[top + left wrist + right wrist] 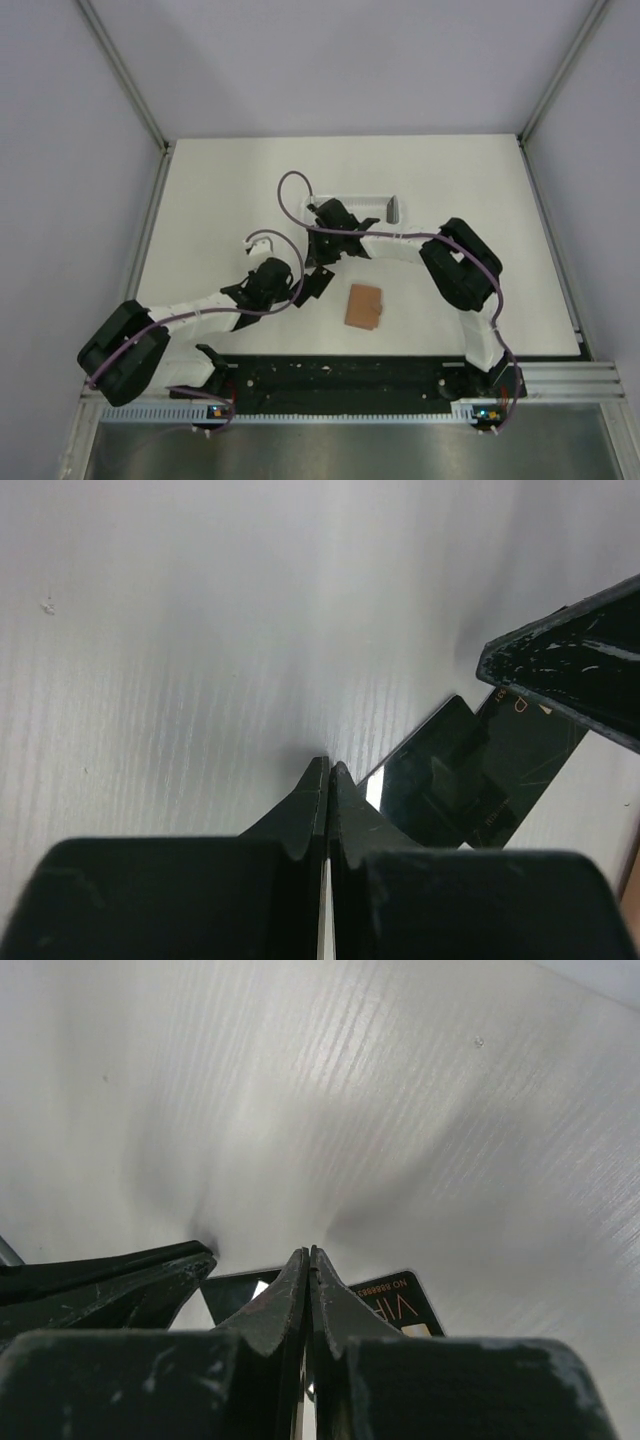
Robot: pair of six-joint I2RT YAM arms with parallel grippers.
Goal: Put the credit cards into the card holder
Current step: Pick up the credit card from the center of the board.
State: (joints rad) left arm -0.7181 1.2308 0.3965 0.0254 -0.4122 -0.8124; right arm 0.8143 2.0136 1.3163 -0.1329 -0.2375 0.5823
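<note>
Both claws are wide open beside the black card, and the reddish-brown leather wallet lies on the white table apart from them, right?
No: both claws are shut. The left wrist view shows the left claw pressed closed, the right wrist view the right claw likewise. The rest holds: the thin black rectangular card is beside them, the reddish-brown leather wallet apart on the white table.
</note>
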